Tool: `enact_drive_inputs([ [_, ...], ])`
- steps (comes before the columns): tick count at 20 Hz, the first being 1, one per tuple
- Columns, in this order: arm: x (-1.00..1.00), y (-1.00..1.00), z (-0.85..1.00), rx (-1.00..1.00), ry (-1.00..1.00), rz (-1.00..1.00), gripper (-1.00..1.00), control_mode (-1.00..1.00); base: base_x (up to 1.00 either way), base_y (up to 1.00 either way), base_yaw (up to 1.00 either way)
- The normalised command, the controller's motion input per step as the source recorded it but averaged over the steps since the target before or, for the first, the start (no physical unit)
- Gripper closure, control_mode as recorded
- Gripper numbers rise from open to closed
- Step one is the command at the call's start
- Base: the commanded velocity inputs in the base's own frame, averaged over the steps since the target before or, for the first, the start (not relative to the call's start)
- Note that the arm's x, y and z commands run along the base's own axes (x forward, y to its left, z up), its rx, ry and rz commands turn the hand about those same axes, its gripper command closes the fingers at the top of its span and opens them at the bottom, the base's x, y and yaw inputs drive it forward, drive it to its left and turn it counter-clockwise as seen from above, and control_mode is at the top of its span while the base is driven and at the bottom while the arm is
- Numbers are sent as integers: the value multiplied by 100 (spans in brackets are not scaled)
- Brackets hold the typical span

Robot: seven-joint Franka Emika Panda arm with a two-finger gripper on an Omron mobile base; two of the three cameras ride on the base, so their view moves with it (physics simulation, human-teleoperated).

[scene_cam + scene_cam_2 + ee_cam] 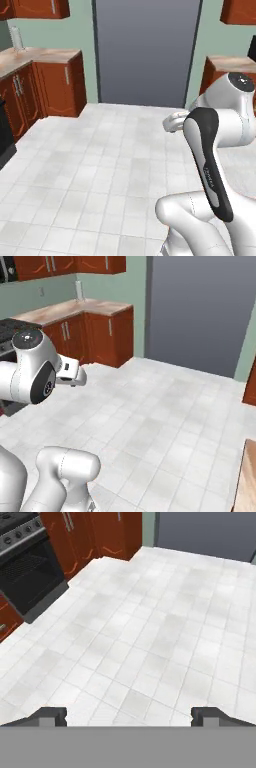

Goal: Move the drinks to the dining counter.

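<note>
Hangs empty over the white tiled floor point(150, 627), gripper point(129, 714) spread wide, nothing between the two dark fingertips point(52, 714) but bare tile. Seen from the hand view, well to the left of the tall grey panel point(210, 532): a black oven point(30, 577) with knobs along its top, and reddish-brown cabinets point(95, 534) between oven and panel. Seen from the left base view: the same grey panel straight ahead across the floor, a marble-topped corner worktop point(40, 54) to the left of it with a pale upright thing point(17, 37) standing at the wall, cabinet doors with silver handles underneath, and a second reddish cabinet point(225, 70) just to the right of the panel, partly behind the white arm point(210, 160). Seen from the right base view: the panel at upper right, the corner worktop to its left, a dark stove top further left again behind the arm's shoulder, and a brown slab edge point(246, 481) at the lower right corner, on the near side of the floor from the panel; cannot tell whether dining counter or not. Where the bottles stand: cannot tell.
</note>
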Motion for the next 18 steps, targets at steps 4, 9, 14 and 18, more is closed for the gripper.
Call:
enact_drive_inputs([
  [4,0,0,0,0,0,0,-100,100,-12,1,100],
  [9,0,0,0,0,0,0,-100,100,-2,0,100],
  [14,0,0,0,0,0,0,-100,100,4,0,97],
  [18,0,0,0,0,0,0,-100,100,74,-34,54],
])
